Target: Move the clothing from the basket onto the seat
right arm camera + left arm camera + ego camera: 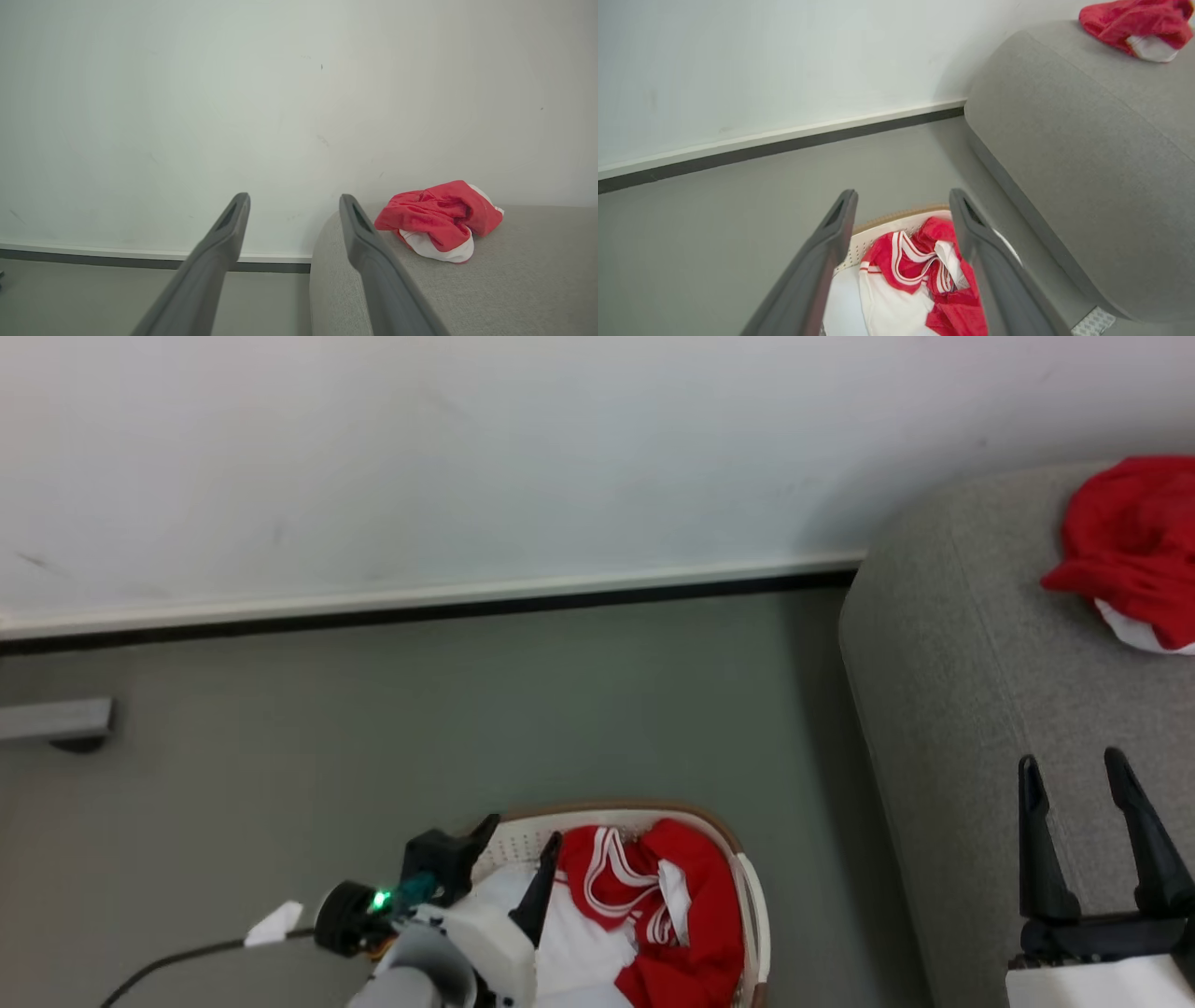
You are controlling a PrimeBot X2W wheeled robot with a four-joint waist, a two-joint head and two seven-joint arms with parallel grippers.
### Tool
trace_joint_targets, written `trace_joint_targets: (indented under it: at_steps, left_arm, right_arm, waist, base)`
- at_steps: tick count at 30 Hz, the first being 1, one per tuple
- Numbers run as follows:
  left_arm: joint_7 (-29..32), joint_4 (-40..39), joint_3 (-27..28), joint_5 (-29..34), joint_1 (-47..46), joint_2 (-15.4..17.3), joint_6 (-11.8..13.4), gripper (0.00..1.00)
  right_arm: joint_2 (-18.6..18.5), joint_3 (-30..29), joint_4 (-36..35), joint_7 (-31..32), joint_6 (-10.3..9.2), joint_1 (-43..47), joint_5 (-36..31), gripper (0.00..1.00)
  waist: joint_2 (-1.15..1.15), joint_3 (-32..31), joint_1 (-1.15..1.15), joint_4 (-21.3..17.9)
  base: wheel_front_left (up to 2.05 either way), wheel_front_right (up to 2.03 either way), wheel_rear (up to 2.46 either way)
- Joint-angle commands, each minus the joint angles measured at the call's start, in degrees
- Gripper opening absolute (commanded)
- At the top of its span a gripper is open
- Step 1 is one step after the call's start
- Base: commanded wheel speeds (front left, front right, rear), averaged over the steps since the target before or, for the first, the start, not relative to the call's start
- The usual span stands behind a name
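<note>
On the seat (962,663) lies one red garment (1134,546), clothing (653,896) in one basket (515,845); both jaws gape empty.

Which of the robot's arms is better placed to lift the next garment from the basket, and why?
Left. The left claw is open over the clothing in the basket; the right claw is open over the seat, away from the basket.

Scuffed white wall (467,448), pale skirting (420,597) with dark strip at wall's foot, grey floor (467,709) below wall, even light.
</note>
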Motion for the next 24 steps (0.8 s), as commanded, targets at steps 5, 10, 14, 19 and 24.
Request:
trace_joint_targets:
  at_steps: [5, 10, 14, 19, 24]
  left_arm:
    - [3.7, 8.44, -2.67, 1.27, -9.66, 0.15, 0.92, 1.0]
    - [6.98, 14.84, -5.23, -1.67, -16.42, 0.14, 2.4, 1.0]
    - [8.33, 18.64, -7.32, -4.46, -21.26, 0.13, 4.96, 1.0]
    - [8.89, 22.0, -9.13, -6.79, -25.32, 0.11, 7.74, 1.0]
    - [9.3, 26.25, -10.79, -8.81, -29.64, 0.09, 10.06, 1.0]
  right_arm:
    - [0.11, 0.72, -2.62, 0.05, -0.17, -5.75, 1.04, 1.0]
    - [0.29, 0.93, -4.58, 0.05, -0.17, -9.86, 1.45, 1.0]
    - [0.34, 1.32, -5.71, 0.05, -0.17, -12.51, 2.45, 1.0]
    - [0.37, 2.23, -6.85, 0.05, -0.17, -14.72, 4.17, 1.0]
    - [0.35, 3.17, -8.03, 0.05, -0.17, -16.55, 5.59, 1.0]
  waist:
    - [0.0, 13.37, -0.02, -4.25]
    - [0.0, 20.2, -0.02, -5.22]
    - [0.0, 24.82, -0.02, -5.54]
    - [0.0, 28.95, -0.02, -5.75]
    - [0.0, 32.63, -0.02, -5.71]
  base:
    - [0.0, 0.0, 0.0]
    - [0.0, 0.0, 0.0]
    - [0.0, 0.0, 0.0]
    - [0.0, 0.0, 0.0]
    - [0.0, 0.0, 0.0]
